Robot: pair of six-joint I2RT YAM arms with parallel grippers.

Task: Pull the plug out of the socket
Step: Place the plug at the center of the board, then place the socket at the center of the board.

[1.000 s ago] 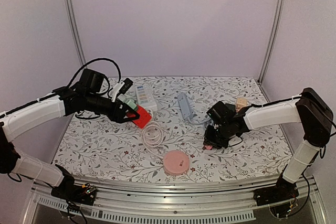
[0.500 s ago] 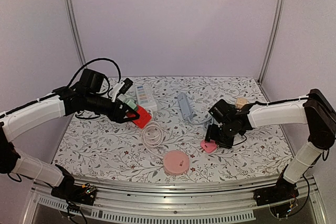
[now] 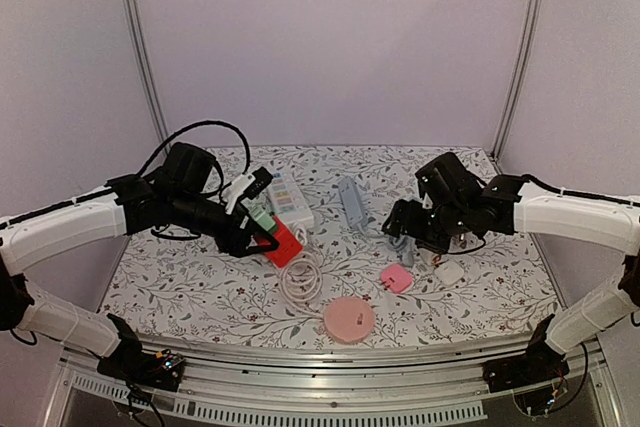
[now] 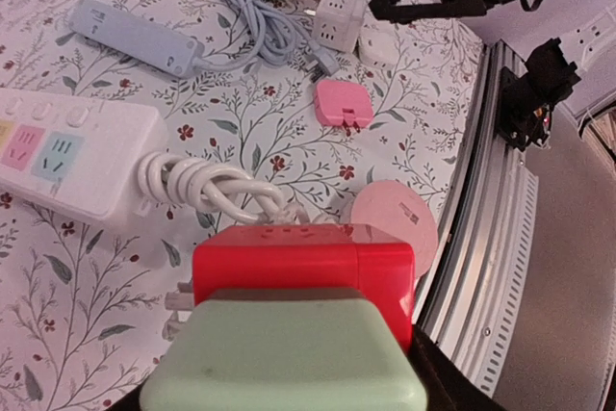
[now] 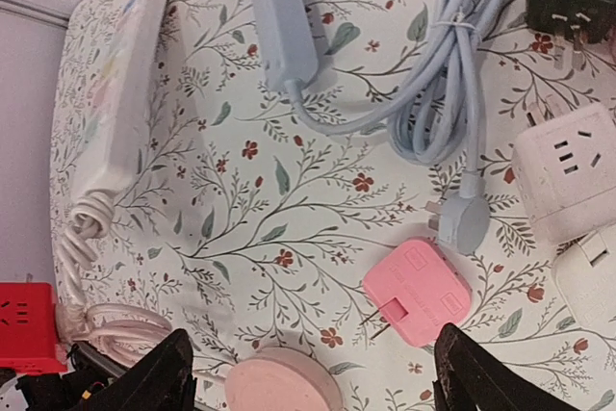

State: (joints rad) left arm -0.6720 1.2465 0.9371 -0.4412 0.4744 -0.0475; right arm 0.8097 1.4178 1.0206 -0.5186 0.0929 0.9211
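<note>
We see a flat pink square plug (image 3: 396,278) lying loose on the floral-patterned table (image 3: 190,292), joined to no socket.
Its metal prongs point near-left, toward a round pink disc (image 3: 349,318) just beside it. Our right claw (image 5: 316,344) hangs above the plug with its fingers spread wide, grasping nothing. Our left claw (image 3: 255,225) is clenched on a pale green block (image 4: 284,353) that sits against a red cube socket (image 4: 303,262), well left of the plug and next to a white power strip (image 4: 67,156).
</note>
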